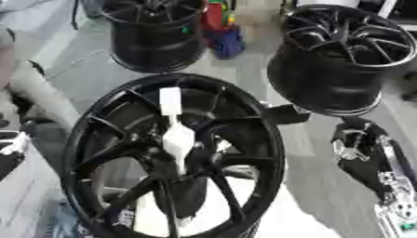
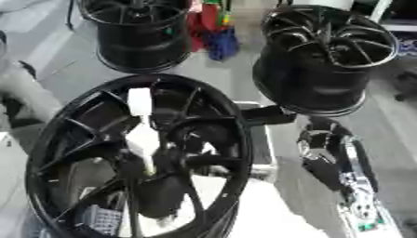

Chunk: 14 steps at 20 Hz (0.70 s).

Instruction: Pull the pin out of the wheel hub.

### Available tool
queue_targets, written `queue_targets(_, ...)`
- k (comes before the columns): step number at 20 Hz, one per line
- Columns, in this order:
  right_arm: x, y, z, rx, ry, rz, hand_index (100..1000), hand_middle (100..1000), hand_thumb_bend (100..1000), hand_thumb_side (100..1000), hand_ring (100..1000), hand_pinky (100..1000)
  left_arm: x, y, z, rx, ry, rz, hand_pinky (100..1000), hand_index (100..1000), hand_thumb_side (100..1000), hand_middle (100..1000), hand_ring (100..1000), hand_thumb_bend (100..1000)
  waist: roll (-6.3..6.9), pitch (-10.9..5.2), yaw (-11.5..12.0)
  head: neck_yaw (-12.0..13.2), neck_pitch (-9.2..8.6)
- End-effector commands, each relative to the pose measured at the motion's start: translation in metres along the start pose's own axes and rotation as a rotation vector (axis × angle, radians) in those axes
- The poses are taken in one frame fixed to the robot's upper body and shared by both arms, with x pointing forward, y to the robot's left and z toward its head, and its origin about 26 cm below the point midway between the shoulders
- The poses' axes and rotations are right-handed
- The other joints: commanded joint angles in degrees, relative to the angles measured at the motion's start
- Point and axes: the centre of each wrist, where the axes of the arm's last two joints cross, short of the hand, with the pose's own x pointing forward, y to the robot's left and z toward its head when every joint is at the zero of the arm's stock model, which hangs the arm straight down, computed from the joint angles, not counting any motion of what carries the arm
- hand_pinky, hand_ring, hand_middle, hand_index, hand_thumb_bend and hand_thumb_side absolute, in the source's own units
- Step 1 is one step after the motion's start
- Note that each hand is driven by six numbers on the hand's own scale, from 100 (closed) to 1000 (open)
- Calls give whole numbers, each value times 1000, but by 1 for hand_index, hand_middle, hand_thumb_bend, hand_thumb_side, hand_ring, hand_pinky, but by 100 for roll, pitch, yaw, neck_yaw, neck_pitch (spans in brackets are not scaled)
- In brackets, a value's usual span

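Observation:
A large black spoked wheel (image 1: 97, 139) stands tilted in front of me, its face toward the camera. A white pin (image 1: 172, 122) sticks up out of its hub (image 1: 184, 160), with a flat white tab at the top and a wider white body below. My right hand (image 1: 356, 145) hangs to the right of the rim, apart from the wheel, fingers relaxed and holding nothing. A dark shape with pale glints (image 1: 8, 151) at the left edge of the left eye view may be my left hand. Too little of it shows to tell.
Two more black wheels lie flat behind, one at the back left (image 1: 155, 35) and one at the back right (image 1: 338, 60). Red and blue items (image 1: 224, 32) sit between them. A small black block (image 1: 285, 114) touches the front wheel's right rim.

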Motion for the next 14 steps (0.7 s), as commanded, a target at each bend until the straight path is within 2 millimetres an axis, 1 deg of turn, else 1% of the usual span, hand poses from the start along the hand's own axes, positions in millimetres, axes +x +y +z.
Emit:
queue_targets(1,4,-4,-3,-12,-18,11,769,645,100,161,579,614,10,5,-6,10,-39,-9,568,740,241,631,598,519,20,-45,-7,2,-52)
queue_targets(6,4,-5,-3,-13,-17,12,769,645,100,161,579,614,12,7,-8,13,-47,-13,568,741,243,631,598,521,20,-49,-6,8,-40)
queue_targets(9,4,-5,-3,-14,-16,13,769,645,100,161,579,614,17,13,-11,17,-65,-31,568,741,248,631,598,525,25,-53,-11,7,-38)
queue_targets(12,3,-5,-3,-11,-15,16,770,645,100,161,578,613,30,28,-20,10,-115,-88,570,748,267,634,599,532,42,-59,-32,11,-35)
queue_targets(14,3,-5,-3,-8,-14,19,771,645,100,161,578,613,46,43,-30,-9,-176,-156,573,755,284,637,600,534,60,-64,-54,20,-33)
